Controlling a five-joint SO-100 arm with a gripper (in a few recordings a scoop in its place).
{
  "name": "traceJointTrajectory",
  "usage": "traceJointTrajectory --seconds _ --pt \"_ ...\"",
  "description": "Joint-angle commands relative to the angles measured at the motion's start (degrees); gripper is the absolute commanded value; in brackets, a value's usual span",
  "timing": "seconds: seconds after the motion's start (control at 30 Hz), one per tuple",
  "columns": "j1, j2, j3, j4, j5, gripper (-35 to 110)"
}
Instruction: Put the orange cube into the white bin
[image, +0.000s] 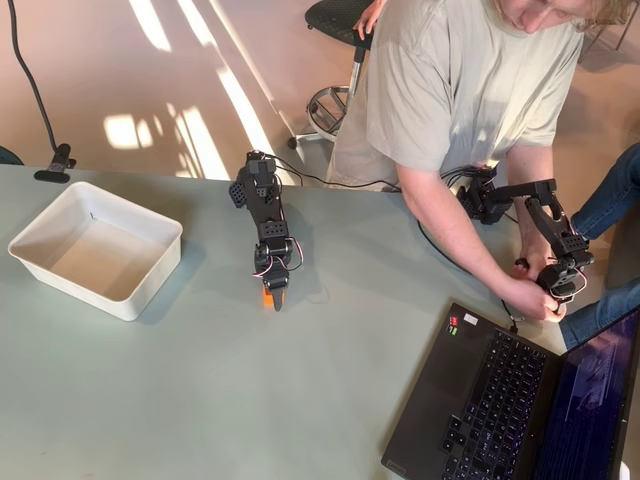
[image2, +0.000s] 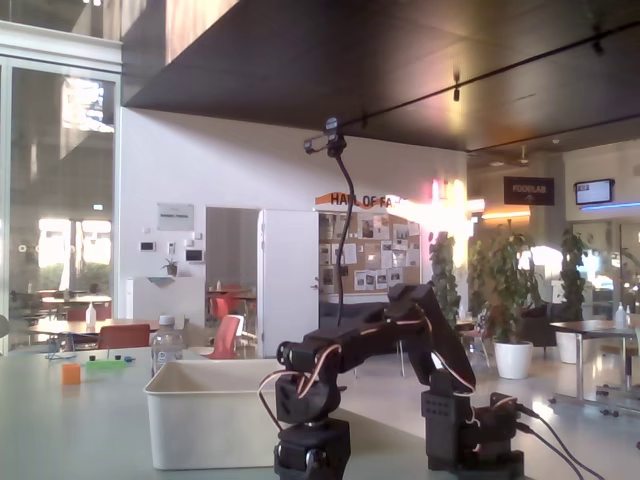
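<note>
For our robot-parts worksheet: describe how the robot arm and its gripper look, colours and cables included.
The arm is built of black blocky segments, with thin red and white wires looping along its joints. The gripper ends in dark fingers. Black cables trail from its base in the fixed view.

black arm (image2: 400, 370), white bin (image2: 215, 410) behind

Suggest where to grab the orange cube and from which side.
Take the orange cube by two opposite side faces, coming from above: it is tiny and sits low on the table, so top-down is probably the cleanest approach. The hand is over it and hides most of it; closed or not, I cannot tell.
</note>
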Motion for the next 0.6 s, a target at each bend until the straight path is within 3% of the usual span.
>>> traceJointTrajectory --seconds 0.0,0.57 --pt "0.44 0.53 -1.93 -0.44 0.35 37" --pt "0.70 0.53 -1.93 -0.35 0.62 31"
